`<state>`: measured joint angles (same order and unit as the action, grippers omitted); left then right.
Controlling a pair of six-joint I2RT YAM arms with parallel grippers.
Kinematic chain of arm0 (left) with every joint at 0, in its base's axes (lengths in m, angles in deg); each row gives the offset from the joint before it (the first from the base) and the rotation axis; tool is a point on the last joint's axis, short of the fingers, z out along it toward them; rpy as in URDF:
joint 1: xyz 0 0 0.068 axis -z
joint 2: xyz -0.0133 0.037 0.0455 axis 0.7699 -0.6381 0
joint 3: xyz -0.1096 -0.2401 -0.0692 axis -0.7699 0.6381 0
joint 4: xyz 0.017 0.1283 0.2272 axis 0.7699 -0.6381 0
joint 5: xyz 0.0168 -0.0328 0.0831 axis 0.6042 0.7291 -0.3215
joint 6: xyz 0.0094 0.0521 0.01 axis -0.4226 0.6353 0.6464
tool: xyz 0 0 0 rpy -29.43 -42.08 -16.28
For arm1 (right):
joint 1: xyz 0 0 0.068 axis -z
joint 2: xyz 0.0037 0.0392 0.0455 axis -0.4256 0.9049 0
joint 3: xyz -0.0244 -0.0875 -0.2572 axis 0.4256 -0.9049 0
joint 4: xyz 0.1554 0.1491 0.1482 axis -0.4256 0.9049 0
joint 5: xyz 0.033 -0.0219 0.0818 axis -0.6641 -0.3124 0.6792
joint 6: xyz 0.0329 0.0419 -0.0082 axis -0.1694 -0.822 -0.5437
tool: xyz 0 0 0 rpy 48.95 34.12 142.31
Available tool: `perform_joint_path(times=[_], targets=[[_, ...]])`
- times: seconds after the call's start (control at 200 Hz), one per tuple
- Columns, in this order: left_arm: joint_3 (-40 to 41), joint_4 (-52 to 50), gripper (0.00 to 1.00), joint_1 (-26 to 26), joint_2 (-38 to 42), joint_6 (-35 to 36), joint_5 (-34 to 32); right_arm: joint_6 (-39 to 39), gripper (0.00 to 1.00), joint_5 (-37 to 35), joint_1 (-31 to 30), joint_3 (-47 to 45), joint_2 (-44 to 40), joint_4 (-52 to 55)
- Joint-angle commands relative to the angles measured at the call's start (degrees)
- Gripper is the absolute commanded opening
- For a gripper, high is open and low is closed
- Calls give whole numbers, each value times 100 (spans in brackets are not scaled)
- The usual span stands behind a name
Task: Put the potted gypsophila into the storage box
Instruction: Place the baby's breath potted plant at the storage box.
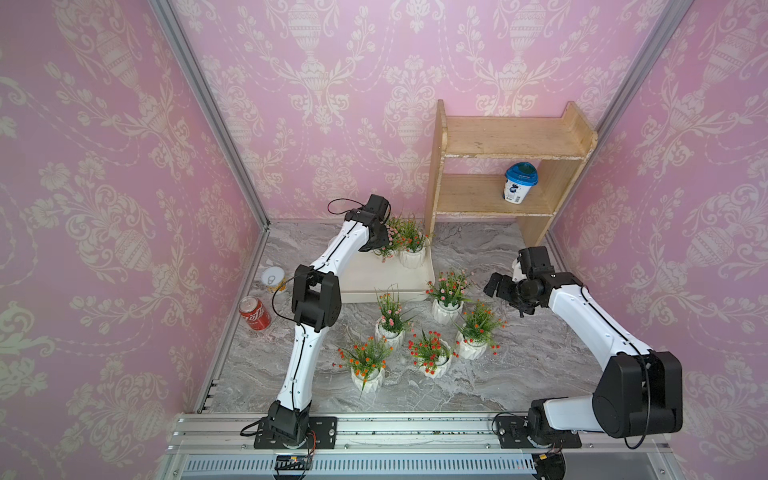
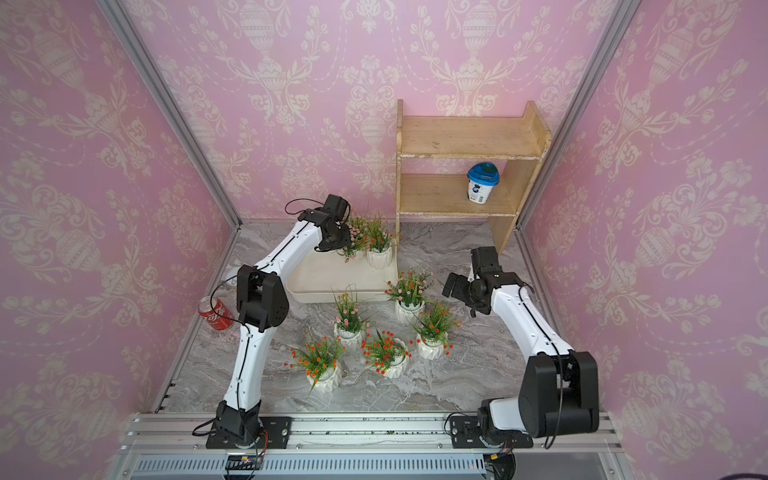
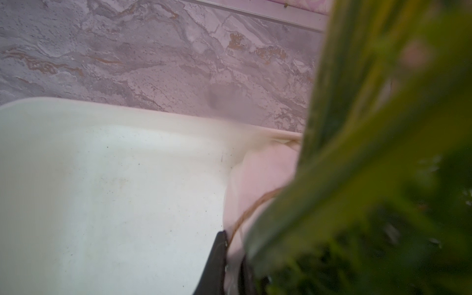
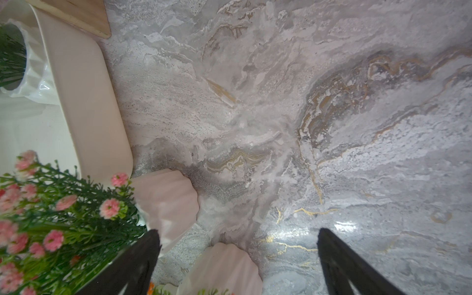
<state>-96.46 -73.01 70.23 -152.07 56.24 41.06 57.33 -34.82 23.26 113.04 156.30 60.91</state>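
The cream-white storage box [image 1: 374, 279] [image 2: 332, 276] lies at the back middle of the table. A potted gypsophila with red blossoms [image 1: 414, 257] stands in its far right corner. Beside it, my left gripper [image 1: 377, 240] [image 3: 233, 252] is shut on the rim of a pink-blossomed pot [image 3: 258, 184] over the box floor [image 3: 102, 191]; leaves hide most of that pot. Several more pots stand on the table in front of the box, among them a pink one [image 1: 446, 309] [image 4: 166, 204] and an orange one [image 1: 368, 377]. My right gripper [image 1: 494, 286] [image 4: 237, 231] hangs open just right of the pink pot, holding nothing.
A wooden two-tier shelf [image 1: 498, 141] stands at the back right with a blue-lidded cup [image 1: 519, 183] on its lower board. A red can [image 1: 254, 314] and a pale can [image 1: 273, 278] stand by the left wall. Pink walls close in three sides.
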Motion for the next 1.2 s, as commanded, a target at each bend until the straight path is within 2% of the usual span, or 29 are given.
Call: perform_joint_path(times=[0.0, 0.751, 0.846, 0.991, 1.056, 1.196], targets=[[-360, 11, 0, 51, -42, -192, -97, 139, 98, 97, 60, -109, 34, -102], [-1018, -439, 0, 86, -615, -339, -197, 182, 98, 212, 220, -219, -1, -142], [-1027, -435, 12, 91, -632, -344, -208, 183, 98, 212, 226, -219, -10, -144], [-1027, -448, 22, 86, -642, -366, -219, 174, 98, 218, 237, -227, -10, -138], [-1027, -452, 23, 86, -630, -371, -219, 174, 98, 216, 237, -223, -19, -121], [-1027, -448, 37, 86, -579, -367, -242, 174, 98, 220, 245, -201, -40, -101]])
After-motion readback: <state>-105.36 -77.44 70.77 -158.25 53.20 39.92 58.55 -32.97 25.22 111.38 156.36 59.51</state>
